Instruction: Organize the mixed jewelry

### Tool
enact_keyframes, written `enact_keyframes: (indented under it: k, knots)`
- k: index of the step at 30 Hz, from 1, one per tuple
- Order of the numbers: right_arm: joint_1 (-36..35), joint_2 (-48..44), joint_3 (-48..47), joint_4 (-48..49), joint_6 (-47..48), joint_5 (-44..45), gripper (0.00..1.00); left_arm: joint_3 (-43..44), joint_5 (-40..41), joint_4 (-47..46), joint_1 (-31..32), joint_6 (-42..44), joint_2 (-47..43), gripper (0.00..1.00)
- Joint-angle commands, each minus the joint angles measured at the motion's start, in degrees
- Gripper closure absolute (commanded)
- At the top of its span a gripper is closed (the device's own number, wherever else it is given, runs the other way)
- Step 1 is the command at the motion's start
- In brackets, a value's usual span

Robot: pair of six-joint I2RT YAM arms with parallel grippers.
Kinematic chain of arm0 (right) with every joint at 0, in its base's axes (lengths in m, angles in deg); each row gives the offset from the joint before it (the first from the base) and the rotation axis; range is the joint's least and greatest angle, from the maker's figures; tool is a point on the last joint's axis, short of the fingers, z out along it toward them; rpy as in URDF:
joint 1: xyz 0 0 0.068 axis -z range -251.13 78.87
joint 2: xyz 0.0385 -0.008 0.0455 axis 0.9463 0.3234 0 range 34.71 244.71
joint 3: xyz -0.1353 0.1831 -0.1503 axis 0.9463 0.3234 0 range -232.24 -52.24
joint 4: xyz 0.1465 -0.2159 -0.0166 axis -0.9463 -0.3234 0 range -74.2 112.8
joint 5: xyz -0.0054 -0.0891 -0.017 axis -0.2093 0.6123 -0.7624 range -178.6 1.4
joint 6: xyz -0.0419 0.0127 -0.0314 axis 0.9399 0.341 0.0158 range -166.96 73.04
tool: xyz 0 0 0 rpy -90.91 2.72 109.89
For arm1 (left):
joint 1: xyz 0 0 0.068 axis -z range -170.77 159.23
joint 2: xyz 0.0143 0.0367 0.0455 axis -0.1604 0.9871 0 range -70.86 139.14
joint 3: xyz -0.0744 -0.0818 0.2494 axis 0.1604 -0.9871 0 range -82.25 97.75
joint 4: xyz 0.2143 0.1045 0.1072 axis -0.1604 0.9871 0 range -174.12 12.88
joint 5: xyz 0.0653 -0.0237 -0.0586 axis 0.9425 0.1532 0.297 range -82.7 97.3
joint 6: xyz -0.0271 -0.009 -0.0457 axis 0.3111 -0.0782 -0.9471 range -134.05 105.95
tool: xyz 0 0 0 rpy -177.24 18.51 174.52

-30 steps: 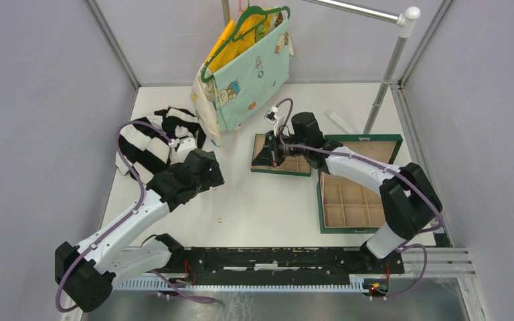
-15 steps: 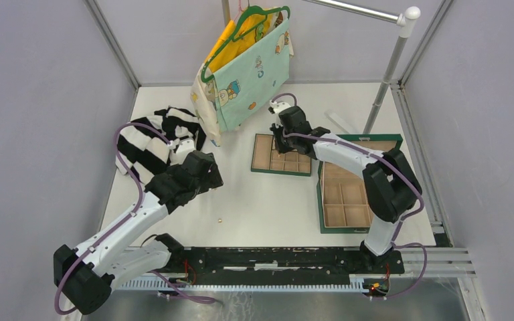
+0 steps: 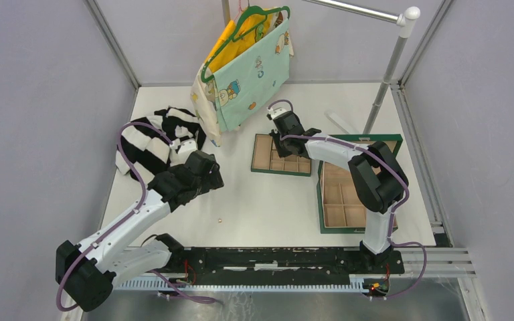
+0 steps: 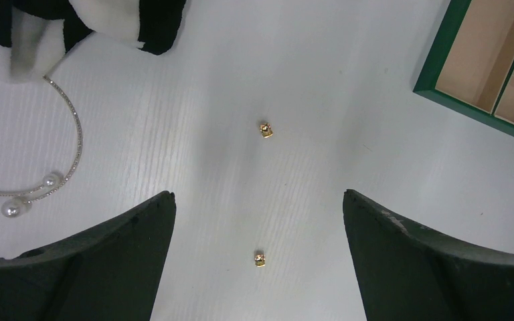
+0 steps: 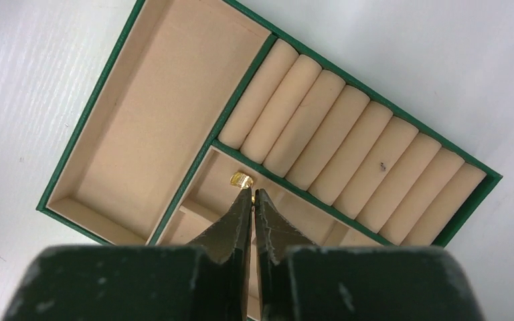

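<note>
In the left wrist view two tiny gold pieces lie on the white table, one (image 4: 265, 130) ahead of the fingers and one (image 4: 260, 259) between them. My left gripper (image 4: 258, 195) is open and empty above them, left of the tray in the top view (image 3: 207, 175). A thin bangle with pearl ends (image 4: 40, 184) lies at the left. Another gold piece (image 3: 220, 219) lies in a compartment of the tray. My right gripper (image 5: 251, 192) is shut, with a gold piece (image 5: 241, 179) at its tips, over a small compartment of the green tray (image 5: 67, 167). In the top view it (image 3: 278, 139) is at the tray's far edge.
A black-and-white striped cloth (image 3: 154, 140) lies behind my left gripper. Clothes on a green hanger (image 3: 247, 60) hang from a rack with a metal pole (image 3: 385, 73). A second green box with tan compartments (image 3: 320, 200) stands right of the tray (image 3: 282, 172).
My right gripper has moved from over the tray's left part to its far edge, and the arm has folded inward. The left arm has hardly moved.
</note>
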Motion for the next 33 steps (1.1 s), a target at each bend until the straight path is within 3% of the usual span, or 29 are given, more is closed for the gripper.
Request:
enact_keyframes:
  k: [1,6,15,20,25,33]
  knots:
    - [0.0,-0.3,-2.0,2.5,0.3,0.4,0.85,1.8,0.2,-0.6,0.2,-0.8,0.7,0.0]
    - [0.0,-2.3,-1.3,2.8,0.5,0.2,0.76,1.9,0.2,-0.4,0.2,-1.1,0.3,0.0]
    - [-6.0,-9.8,1.5,4.2,1.7,0.4,0.75,1.6,-1.7,-0.3,-1.8,-1.0,0.5,0.0]
    - [-14.5,-9.5,1.9,6.0,1.2,-0.2,0.65,1.2,-6.5,0.7,-12.3,1.6,-0.9,0.0]
    - [-20.8,-4.2,-0.7,7.6,-1.3,-2.3,0.64,2.8,-11.4,1.7,-23.4,3.6,0.6,0.0]
    - [-25.5,5.9,-10.8,5.8,-1.6,-1.0,0.56,7.2,-21.5,5.0,-38.4,5.5,3.1,0.0]
